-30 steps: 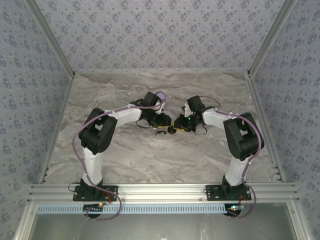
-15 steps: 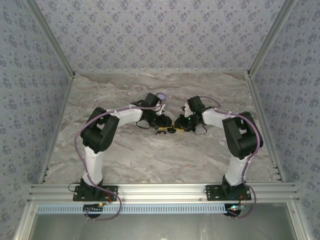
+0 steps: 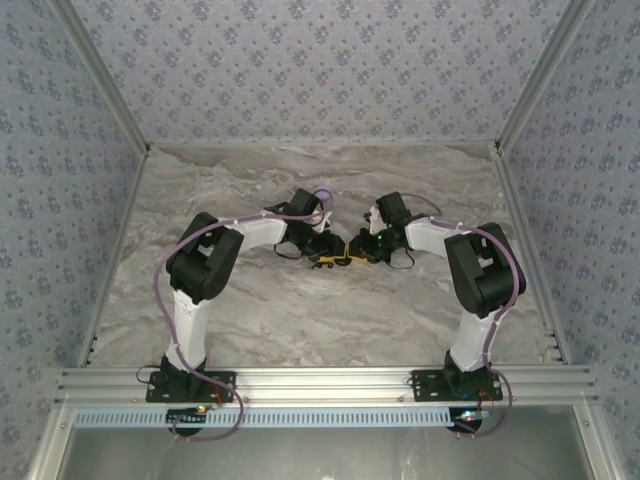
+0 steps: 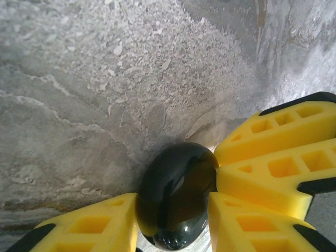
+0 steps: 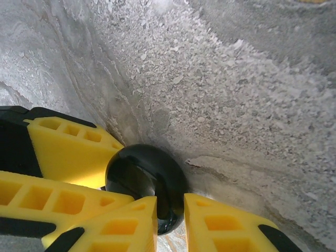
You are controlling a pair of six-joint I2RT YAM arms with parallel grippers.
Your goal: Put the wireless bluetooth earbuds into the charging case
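1. From above, both arms are seen bent inward over the marbled counter (image 3: 250, 310). The left tool (image 3: 333, 254) and the right tool (image 3: 361, 250) are set tip to tip near the counter's middle.
2. In the left wrist view, a glossy black rounded piece (image 4: 177, 191) is clenched between the left tool's yellow fingers (image 4: 89, 226), with one pad pressed on each side of it.
3. In that same view, the right tool's yellow fingers are seen touching the piece from the upper right.
4. In the right wrist view, the lower edge of the piece is nipped between the right tool's nearly closed fingers (image 5: 220, 223). The left tool's fingers are pressed against it from the left.
5. The piece is held low over the counter; whether it is touching the surface cannot be told.
6. Whether this black piece is the charging case cannot be told.
7. A pale-lilac round thing (image 3: 323, 193) is seen just behind the left arm's wrist, too small to be identified.
8. The place of the wireless bluetooth earbuds cannot be told.
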